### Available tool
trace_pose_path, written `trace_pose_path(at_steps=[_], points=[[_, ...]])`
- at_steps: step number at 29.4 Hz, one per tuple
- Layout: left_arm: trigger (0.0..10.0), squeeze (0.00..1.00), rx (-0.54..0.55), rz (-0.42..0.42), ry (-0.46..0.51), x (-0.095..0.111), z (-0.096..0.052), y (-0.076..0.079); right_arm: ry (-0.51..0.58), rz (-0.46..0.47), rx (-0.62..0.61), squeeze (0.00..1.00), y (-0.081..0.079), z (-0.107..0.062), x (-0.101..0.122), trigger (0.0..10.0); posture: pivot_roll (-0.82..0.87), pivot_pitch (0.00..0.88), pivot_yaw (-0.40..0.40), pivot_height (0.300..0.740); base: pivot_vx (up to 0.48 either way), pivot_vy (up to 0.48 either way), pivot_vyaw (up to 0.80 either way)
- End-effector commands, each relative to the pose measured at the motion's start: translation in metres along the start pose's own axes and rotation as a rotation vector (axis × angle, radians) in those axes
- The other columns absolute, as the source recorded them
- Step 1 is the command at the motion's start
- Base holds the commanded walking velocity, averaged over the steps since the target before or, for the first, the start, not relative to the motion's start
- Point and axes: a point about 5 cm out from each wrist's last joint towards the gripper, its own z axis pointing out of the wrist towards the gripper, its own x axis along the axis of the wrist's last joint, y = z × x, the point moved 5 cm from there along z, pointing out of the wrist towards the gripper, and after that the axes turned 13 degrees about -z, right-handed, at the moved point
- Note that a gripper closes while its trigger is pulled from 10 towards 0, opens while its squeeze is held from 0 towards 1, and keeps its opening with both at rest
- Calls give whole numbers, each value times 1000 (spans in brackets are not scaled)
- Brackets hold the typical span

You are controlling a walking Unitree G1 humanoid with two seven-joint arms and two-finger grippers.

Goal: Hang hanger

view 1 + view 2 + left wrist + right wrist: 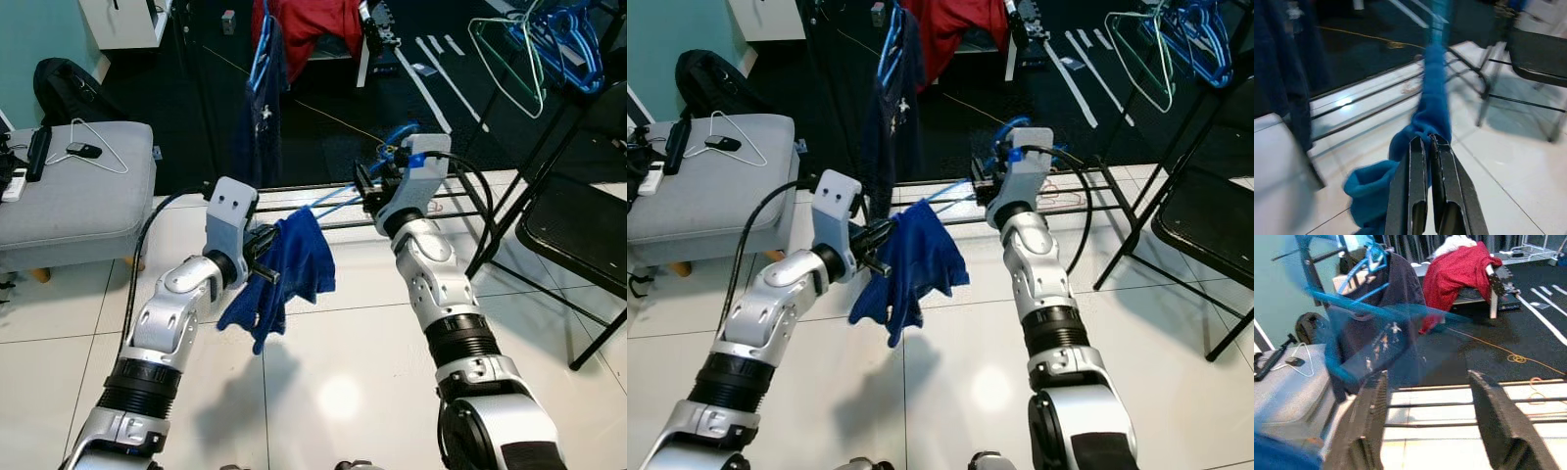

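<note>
Clearly the left gripper has its fingers clenched on a fold of the blue garment, pinching the cloth so that most of it hangs in a loose bunch below and to the side of the grip. From that pinch the fabric runs up toward the blue hanger, whose thin arms stretch between the two arms of the robot. At the far end of the hanger sits the right gripper. In the right wrist view its fingers stand wide apart and the hanger appears as a blue blur just ahead of them, so they look released; whether any part of them bears on the hanger, I cannot tell.

Beyond the arms stands a black drying rack with low rails over the white tile floor. A dark navy shirt already hangs on its own hanger further back, with a red garment behind it. Spare hangers dangle at the upper right, and a grey ottoman sits to the left.

By my judgement the step in hand is dressing the hanger: the garment is only partly on it and bunched. Next, the cloth needs spreading over the hanger's shoulders, and the right gripper needs a firm hold before carrying it to a rail.
</note>
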Motion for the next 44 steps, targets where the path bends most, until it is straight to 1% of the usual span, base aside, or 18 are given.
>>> trace_pose_path(at_steps=[1,2,8,10,11,16,17,20,21,22,24,25,27,28,29,35,39,44], points=[[0,0,16,8,27,5,-4,-6,-24,2,20,0,-5,-3,-6,10000,-36,191,-15,740,0,0,0],[0,0,22,0,29,5,-4,-8,-48,-4,74,0,-13,-5,-11,10000,-36,187,-16,740,0,0,0],[0,0,32,-12,38,8,-3,-10,-108,-19,208,0,-32,-17,-27,10000,-37,182,-17,740,0,0,0],[0,0,32,-12,38,8,-3,-10,-108,-19,208,0,-32,-17,-27,10000,-37,182,-17,740,0,0,0],[0,0,9,10,40,8,-4,-10,-94,-46,269,0,-35,-28,-31,10000,-38,185,-18,740,0,0,0],[0,0,-33,53,33,6,-7,-13,-34,-92,311,0,-32,-38,-25,10000,-44,189,-14,740,0,0,0],[0,0,-89,110,1,1,-15,-25,32,-169,407,0,-23,-54,-16,10000,-50,199,-9,740,0,0,0],[0,0,-109,125,-15,-1,-18,-30,42,-196,439,0,-18,-60,-15,10000,-51,200,-9,740,0,0,0],[0,0,-131,145,-35,-1,-23,-36,42,-232,462,0,-8,-65,-15,10000,-52,200,-9,740,0,0,0],[0,0,-131,145,-35,-1,-23,-36,42,-232,462,0,-8,-65,-15,10000,-52,200,-9,740,0,0,0],[0,0,-151,204,-78,-2,-33,-49,53,-300,448,0,15,-71,-11,10000,-53,204,-8,740,0,0,0],[0,0,-151,204,-78,-2,-33,-49,53,-300,448,0,15,-71,-11,10000,-53,204,-8,740,0,0,0],[0,0,-155,288,-125,-3,-43,-64,89,-345,413,0,34,-75,1,10000,-52,207,-9,740,0,0,0],[0,0,-155,288,-125,-3,-43,-64,89,-345,413,0,34,-75,1,10000,-52,207,-9,740,0,0,0],[0,0,-202,347,-151,-3,-52,-66,71,-406,445,0,39,-80,-1,10000,-52,207,-9,740,0,0,0],[0,0,-305,405,-177,-6,-59,-57,51,-479,500,0,39,-86,-7,10000,-51,209,-9,740,0,0,0],[0,0,-432,432,-195,-13,-66,-41,71,-492,595,0,28,-92,-8,10000,-53,211,-12,740,0,0,0],[0,0,-462,442,-200,-14,-67,-36,76,-497,621,0,25,-93,-9,10000,-53,211,-12,740,0,0,0]])
